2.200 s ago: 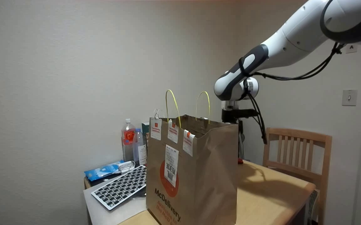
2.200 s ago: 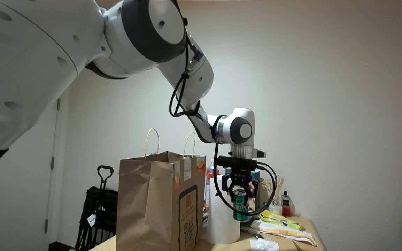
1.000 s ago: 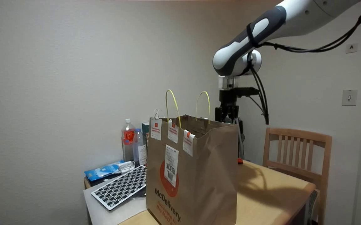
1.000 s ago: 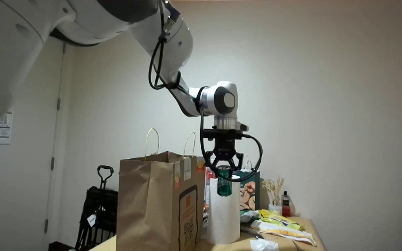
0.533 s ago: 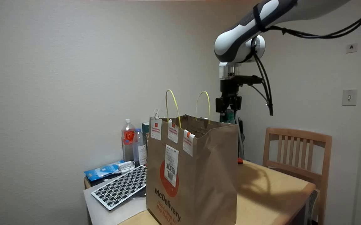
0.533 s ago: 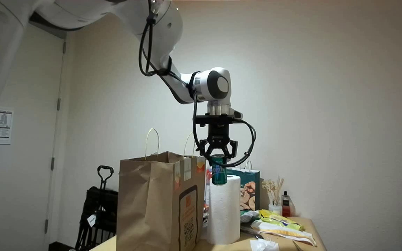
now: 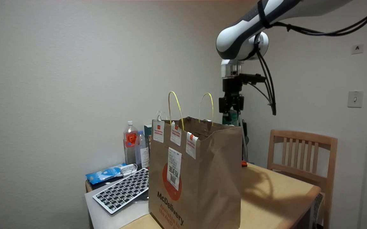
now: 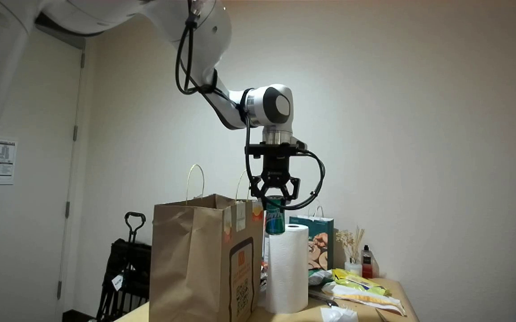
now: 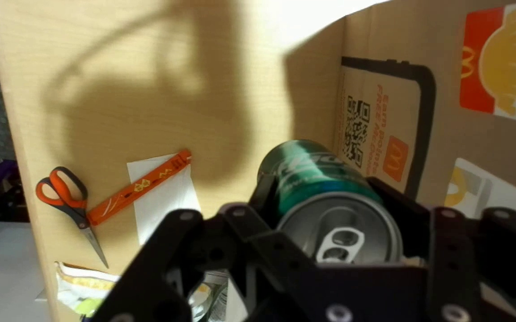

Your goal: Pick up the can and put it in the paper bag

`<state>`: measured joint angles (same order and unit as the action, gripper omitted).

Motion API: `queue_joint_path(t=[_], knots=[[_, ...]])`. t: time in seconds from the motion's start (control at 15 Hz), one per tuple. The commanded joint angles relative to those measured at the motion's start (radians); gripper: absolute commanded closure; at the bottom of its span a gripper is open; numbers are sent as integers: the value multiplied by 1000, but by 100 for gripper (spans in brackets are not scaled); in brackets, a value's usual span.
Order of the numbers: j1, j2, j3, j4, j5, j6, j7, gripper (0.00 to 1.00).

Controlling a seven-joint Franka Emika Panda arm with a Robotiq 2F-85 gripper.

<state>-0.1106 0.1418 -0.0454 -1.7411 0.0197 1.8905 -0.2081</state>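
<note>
The green can (image 8: pixel 275 219) hangs upright in the air in my gripper (image 8: pixel 275 200), held by its upper part. In the wrist view the gripper (image 9: pixel 325 190) is shut on the can (image 9: pixel 325 172), with a finger on each side, and its silver lid and tab show. The brown paper bag (image 8: pixel 191 259) stands upright and open with two handles. The can is outside the bag, beside its printed side. In an exterior view the can (image 7: pixel 230 118) is partly hidden behind the bag (image 7: pixel 218 178). The inside bottom of the bag is hidden.
A white paper towel roll (image 8: pixel 288 273) stands close under the can, beside the bag. A dark green gift bag (image 8: pixel 316 237) and bottles (image 7: pixel 130 143) stand behind. A keyboard (image 7: pixel 124 190) lies by the bag. Scissors (image 9: pixel 72 205) lie near the table edge.
The gripper has risen with the can from low beside the paper towel roll and moved toward the bag. In the last half second it moved only slightly.
</note>
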Motion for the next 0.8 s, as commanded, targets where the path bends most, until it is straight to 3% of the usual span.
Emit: queue_joint_path(t=[0.0,0.4,0.6,0.67,0.73], knots=[[28,-81,14,30,-14,-191,-71,73],[95,-123,44,165,-73,-578,-47,73],[115,-127,54,194,-115,-594,-44,73],[111,-123,49,189,-72,-588,-35,48],[116,-123,52,197,-85,-588,-35,48]])
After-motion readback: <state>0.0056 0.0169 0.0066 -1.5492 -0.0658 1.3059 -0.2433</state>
